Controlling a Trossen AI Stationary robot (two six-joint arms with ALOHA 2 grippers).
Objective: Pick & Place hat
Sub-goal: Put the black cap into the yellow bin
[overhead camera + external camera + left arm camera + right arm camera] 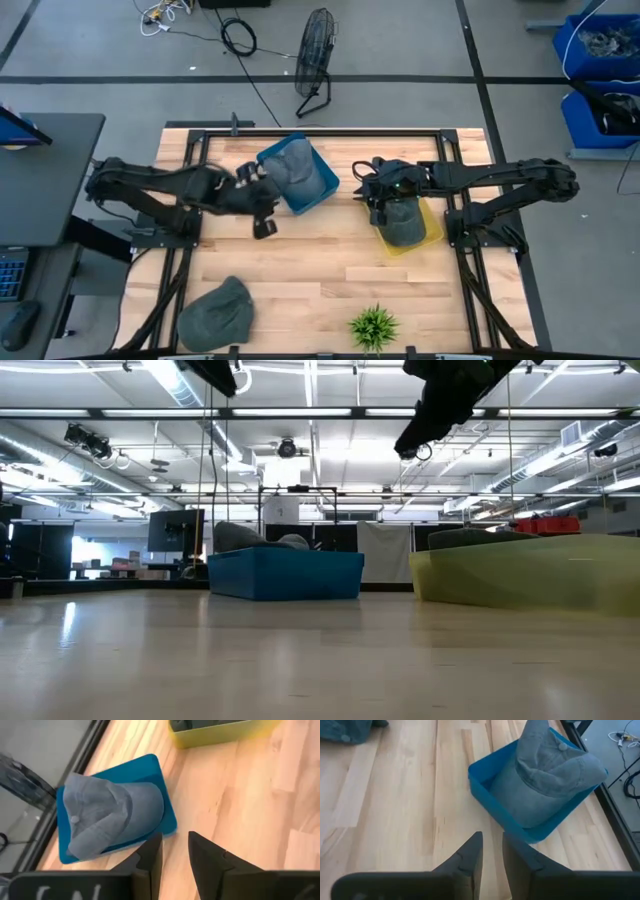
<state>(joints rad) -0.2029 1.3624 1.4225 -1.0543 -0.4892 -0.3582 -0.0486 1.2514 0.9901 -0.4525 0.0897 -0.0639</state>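
A grey-blue cap (292, 165) lies in a blue bin (322, 192) at the table's far middle, also seen in the left wrist view (112, 812) and the right wrist view (547, 775). A dark grey hat (403, 222) sits in a yellow bin (432, 232) to its right. Another dark grey hat (218, 312) rests flat on the table near the left front. My left gripper (268, 210) hovers just left of the blue bin; its fingers (175, 847) are nearly together and empty. My right gripper (366, 195) hovers between the bins, its fingers (492, 842) also nearly together and empty.
A small green plant (373, 326) stands at the near edge. Bare wood lies between the bins and the near edge. Black frame rails (320, 130) border the table. In the low view both arms hang above the blue bin (285, 575) and yellow bin (530, 570).
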